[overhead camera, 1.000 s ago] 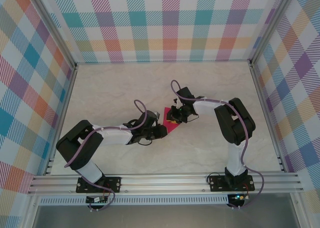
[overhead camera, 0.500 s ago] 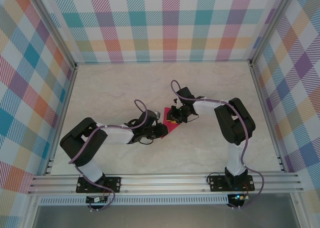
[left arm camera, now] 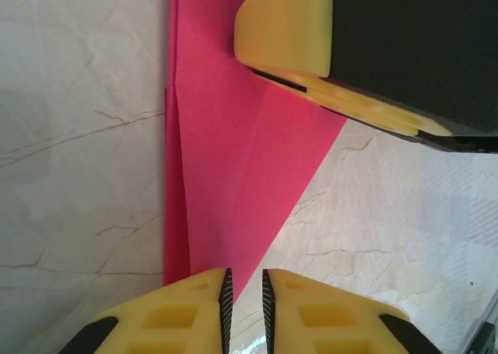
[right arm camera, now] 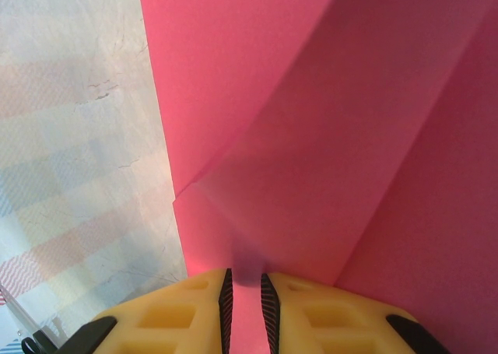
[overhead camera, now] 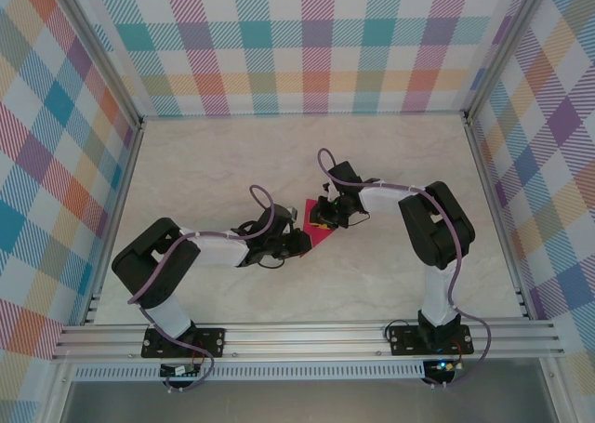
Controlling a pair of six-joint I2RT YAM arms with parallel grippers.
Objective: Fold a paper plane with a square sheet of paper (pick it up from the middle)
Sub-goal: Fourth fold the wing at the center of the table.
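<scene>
**Risk of a torn sheet or a crooked crease**

The sheet of paper (overhead camera: 316, 228) lies near the middle of the tabletop (overhead camera: 204, 163), partly folded, with both arms meeting over it. Your right gripper (right arm camera: 244, 288) is pinched down to a thin slit with pink paper running into it, but its fingers stand slightly apart and do not hold the raised flap. Your left gripper (left arm camera: 243, 284) is nearly closed too, at a pointed tip of the sheet. You cannot tell whether the paper sits between its fingers or just beside them.

That doubt is the main risk. If only the right takes hold, any pull from the right drags the whole sheet across the tabletop and the crease lands askew. If both take hold of it, moving apart can rip paper this thin. The lifted flap bows rather than lying flat, so pressing it down carelessly may set a stray crease. The two grippers also sit just beside each other, and a misjudged move could knock them together.
</scene>
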